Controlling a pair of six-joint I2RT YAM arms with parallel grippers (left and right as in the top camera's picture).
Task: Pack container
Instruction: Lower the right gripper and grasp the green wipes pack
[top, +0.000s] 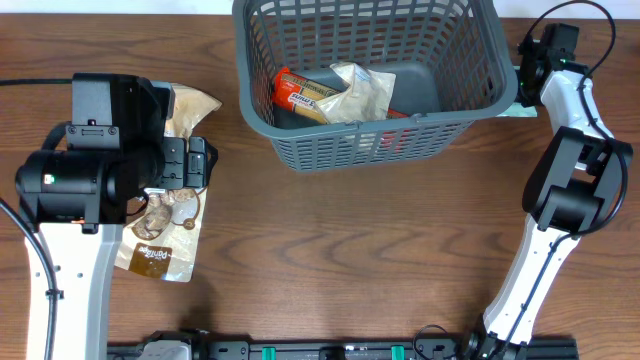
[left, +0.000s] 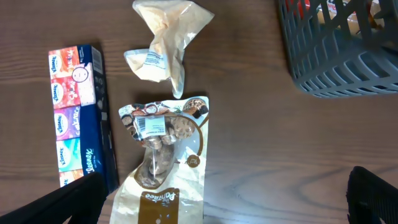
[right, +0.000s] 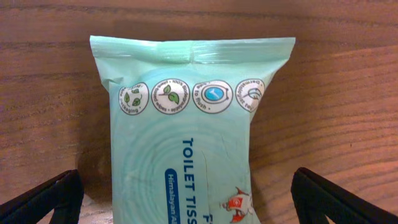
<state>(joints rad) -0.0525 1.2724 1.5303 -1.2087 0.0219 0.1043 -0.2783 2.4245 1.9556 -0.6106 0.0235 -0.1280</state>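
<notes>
At far left a tissue box (left: 81, 118) lies flat on the table (top: 330, 250). Just beside it is a brown pouch (left: 165, 168), and a crumpled cream packet (left: 165, 43) touches the pouch's top edge. The left gripper (left: 225, 186) hovers above these with its jaws spread wide and nothing between them. The pouch sits roughly under the gap.

The basket (top: 370, 125) stands upright at the far middle of the table, well apart from that pile. It already holds an orange packet (top: 300, 92) and a pale crinkled bag (top: 360, 90) on its solid bottom.

It looks like light, stiff plastic, likely to skate on the wood if nudged. The rolled rim is the sound place to grip it; the slotted walls could snag a fingertip. It probably needs no lifting (things go in from above).

Right of the basket lies a teal wipes pack (right: 186, 124), which seems to be just beside the basket wall, though the overhead view shows only a sliver of it. The right gripper (right: 186, 186) hangs over the pack, jaws wide, one on either side of it, and grips nothing. The pack looks soft and slick, best pinched across its width.
</notes>
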